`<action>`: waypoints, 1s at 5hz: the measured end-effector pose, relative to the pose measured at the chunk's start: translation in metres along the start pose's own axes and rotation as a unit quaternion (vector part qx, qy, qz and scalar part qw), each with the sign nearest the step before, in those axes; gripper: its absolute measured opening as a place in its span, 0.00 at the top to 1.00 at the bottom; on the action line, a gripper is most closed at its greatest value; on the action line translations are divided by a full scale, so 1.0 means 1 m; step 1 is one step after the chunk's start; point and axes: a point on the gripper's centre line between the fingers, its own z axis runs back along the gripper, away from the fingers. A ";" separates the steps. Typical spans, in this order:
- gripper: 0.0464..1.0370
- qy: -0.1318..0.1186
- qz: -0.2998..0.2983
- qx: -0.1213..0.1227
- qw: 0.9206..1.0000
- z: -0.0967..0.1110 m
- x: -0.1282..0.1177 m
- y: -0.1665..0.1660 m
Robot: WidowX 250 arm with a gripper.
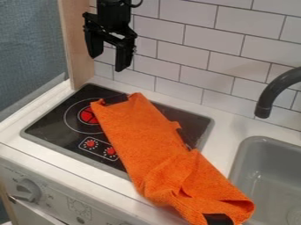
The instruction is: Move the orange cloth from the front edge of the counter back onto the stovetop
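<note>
White toy-kitchen counter (226,132); black stovetop (52,119) on it, orange cloth (150,147) lying across stovetop and counter.

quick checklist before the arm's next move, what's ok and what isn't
1. Gripper open, nothing between its fingers: ok
2. Gripper apart from the orange cloth: ok, it hangs above the cloth's far end
3. Orange cloth spread smooth: not ok, it is folded and bunched toward the near end
4. Orange cloth wholly on the stovetop: not ok, it runs past onto the counter
5. Nothing hidden under the orange cloth: cannot tell
6. Faucet apart from the cloth: ok
</note>
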 end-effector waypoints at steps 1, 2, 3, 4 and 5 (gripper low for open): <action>0.04 0.021 -0.001 -0.010 1.000 -0.014 -0.007 -0.006; 0.04 0.045 -0.006 -0.019 0.999 -0.027 -0.028 -0.025; 0.04 0.034 -0.019 -0.018 0.999 -0.015 -0.044 -0.048; 0.04 0.047 -0.065 -0.041 0.996 -0.018 -0.060 -0.082; 0.04 0.053 -0.109 -0.052 0.991 -0.025 -0.068 -0.110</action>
